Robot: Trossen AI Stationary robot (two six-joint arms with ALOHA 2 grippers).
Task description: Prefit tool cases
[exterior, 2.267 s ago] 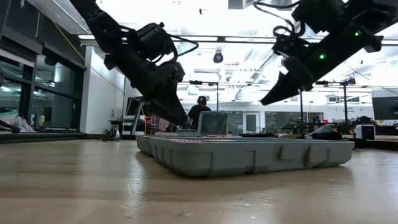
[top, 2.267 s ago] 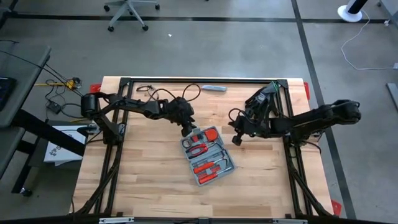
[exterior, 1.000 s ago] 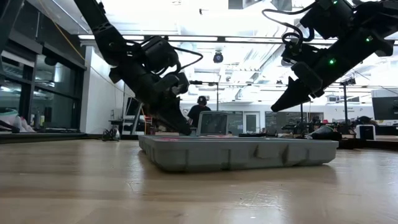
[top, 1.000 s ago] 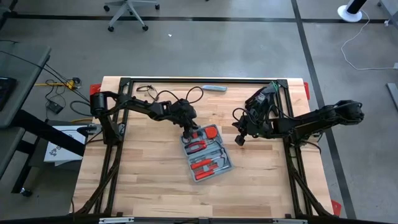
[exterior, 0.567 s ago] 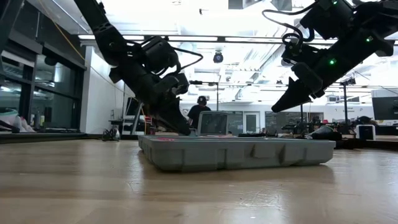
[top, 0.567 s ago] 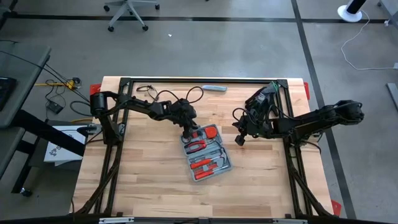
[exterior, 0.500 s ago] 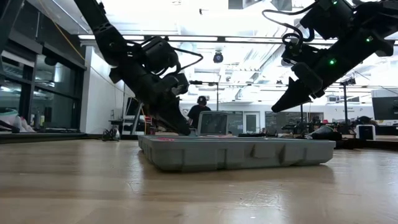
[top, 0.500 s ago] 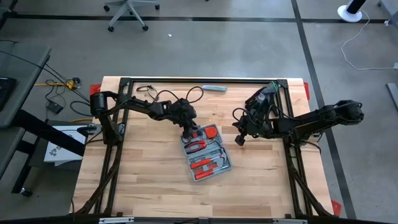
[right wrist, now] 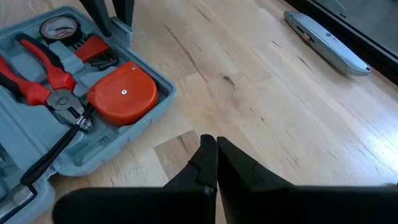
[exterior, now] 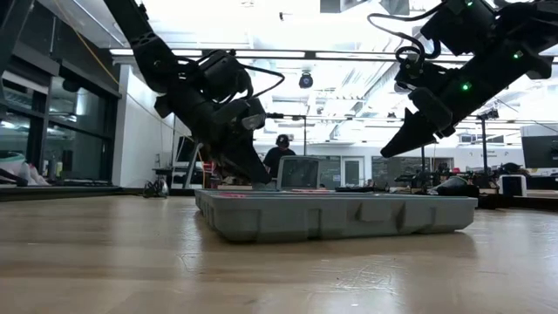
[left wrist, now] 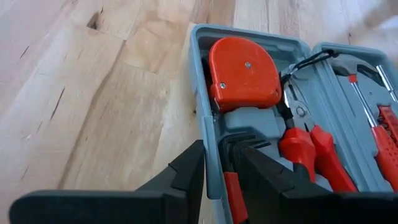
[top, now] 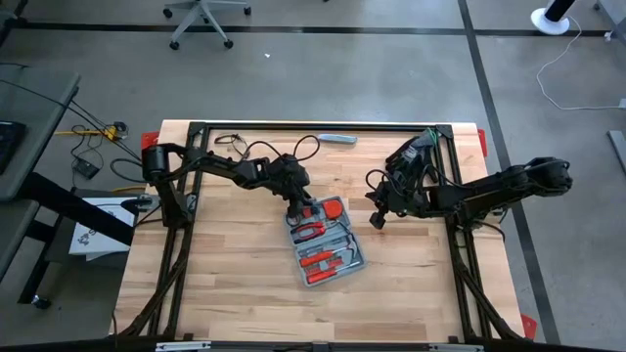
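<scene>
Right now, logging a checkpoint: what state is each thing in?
Case: open, flat on the table, tools seated.
Left gripper: jaws astride the case wall, slightly parted.
Right gripper: shut, empty, above bare wood beside the case.
Grey bar: lying at the far edge.

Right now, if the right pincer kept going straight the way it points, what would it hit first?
Probably bare table. The right pincer, shut, hangs above the wood beside the tool case, aimed past its corner. The slim grey bar lies farther off and to one side. Depth is uncertain.

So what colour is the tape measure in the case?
Orange-red tape measure, clearest in the left wrist view.
</scene>
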